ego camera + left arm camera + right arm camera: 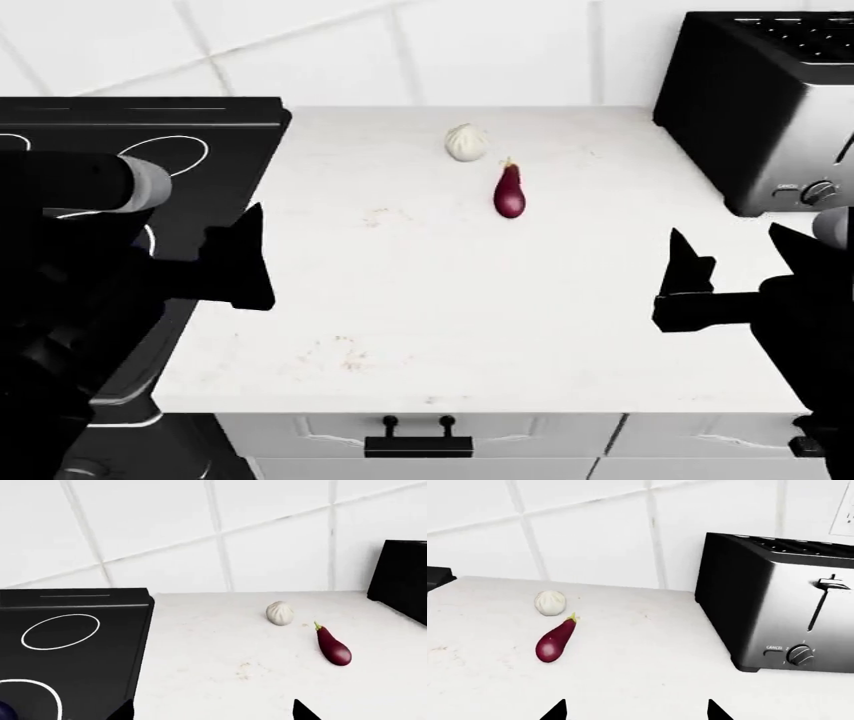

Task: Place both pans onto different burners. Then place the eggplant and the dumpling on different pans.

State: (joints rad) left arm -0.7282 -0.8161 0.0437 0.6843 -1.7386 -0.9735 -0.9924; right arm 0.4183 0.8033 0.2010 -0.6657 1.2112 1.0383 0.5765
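An off-white pleated dumpling (465, 143) sits on the white counter near the back wall. The dark-purple eggplant (509, 192) lies just in front of it and to its right, stem toward the wall. Both also show in the left wrist view, dumpling (279, 613) and eggplant (333, 645), and in the right wrist view, dumpling (550, 602) and eggplant (556, 640). My left gripper (203, 237) hovers open and empty at the cooktop's right edge. My right gripper (730, 245) hangs open and empty over the counter's right front. A larger burner ring (30, 700) holds a dark navy sliver (5, 712). The pans are otherwise hidden.
The black glass cooktop (227, 125) fills the left side, with a smaller white ring (60, 631) toward the back. A black and steel toaster (761, 100) stands at the back right, close to my right arm. Tiled wall behind; drawer fronts below the counter's front edge.
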